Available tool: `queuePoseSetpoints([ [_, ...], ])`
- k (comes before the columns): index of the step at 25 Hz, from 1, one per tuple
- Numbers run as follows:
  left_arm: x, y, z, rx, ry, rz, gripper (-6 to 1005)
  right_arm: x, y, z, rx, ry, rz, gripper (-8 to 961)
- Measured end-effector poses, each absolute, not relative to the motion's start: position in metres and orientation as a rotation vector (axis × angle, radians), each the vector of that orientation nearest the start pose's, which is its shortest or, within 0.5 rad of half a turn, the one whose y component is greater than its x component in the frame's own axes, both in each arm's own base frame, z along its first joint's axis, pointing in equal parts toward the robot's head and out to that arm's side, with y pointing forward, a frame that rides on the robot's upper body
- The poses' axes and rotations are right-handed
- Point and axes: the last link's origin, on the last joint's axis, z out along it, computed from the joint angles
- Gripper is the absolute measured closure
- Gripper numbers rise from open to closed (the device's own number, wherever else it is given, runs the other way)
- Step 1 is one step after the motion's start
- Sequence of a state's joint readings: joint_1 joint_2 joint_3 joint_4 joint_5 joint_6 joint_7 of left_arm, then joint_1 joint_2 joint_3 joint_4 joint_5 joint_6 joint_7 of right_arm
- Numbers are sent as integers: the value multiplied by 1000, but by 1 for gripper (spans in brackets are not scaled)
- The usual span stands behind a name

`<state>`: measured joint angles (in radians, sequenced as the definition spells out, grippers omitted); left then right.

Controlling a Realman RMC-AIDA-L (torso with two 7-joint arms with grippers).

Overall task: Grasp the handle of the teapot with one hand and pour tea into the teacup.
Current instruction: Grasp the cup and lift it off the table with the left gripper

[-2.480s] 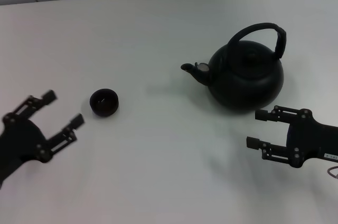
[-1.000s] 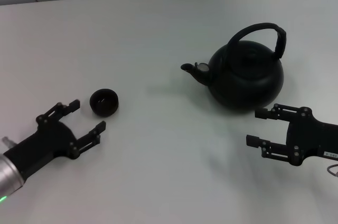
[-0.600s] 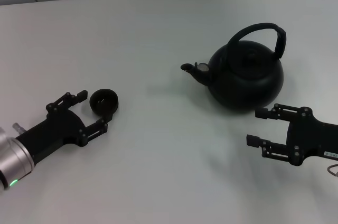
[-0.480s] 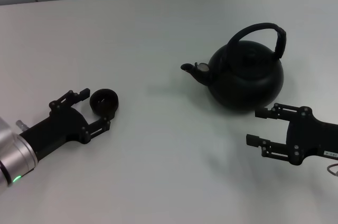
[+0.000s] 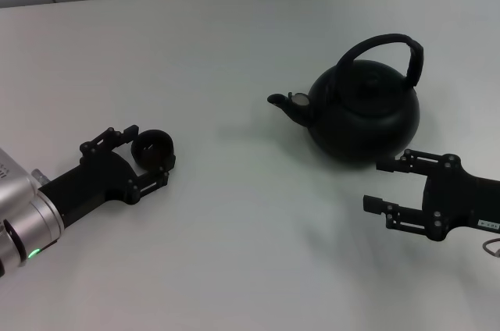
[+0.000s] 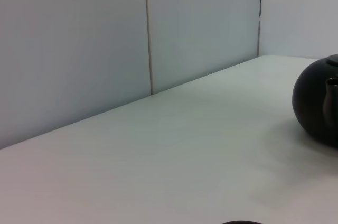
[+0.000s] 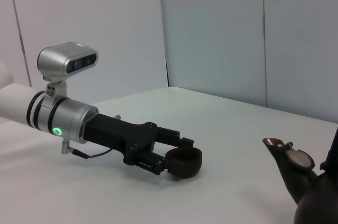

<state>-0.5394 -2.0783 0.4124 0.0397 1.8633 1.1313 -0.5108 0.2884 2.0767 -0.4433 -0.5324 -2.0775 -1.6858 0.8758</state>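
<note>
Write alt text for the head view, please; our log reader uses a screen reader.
The left gripper has its open jaws around the small black teacup on a white table. The black teapot, spout toward the cup, stands apart, its arched handle untouched. The right gripper waits open beside the teapot.

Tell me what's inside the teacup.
The teacup looks dark and empty from the head view, but black glaze could hide liquid. The open left gripper straddles it.
</note>
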Motion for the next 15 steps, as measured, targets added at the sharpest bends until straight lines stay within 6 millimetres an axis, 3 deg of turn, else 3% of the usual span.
queuePoseSetpoints([
  [9,-312,307,-82,-2395,-436,-542,201,338,236,3,-2561,429,725,286],
  [15,-309,305,-82,-2398,-429,-568,314,338,236,3,-2561,430,725,288],
])
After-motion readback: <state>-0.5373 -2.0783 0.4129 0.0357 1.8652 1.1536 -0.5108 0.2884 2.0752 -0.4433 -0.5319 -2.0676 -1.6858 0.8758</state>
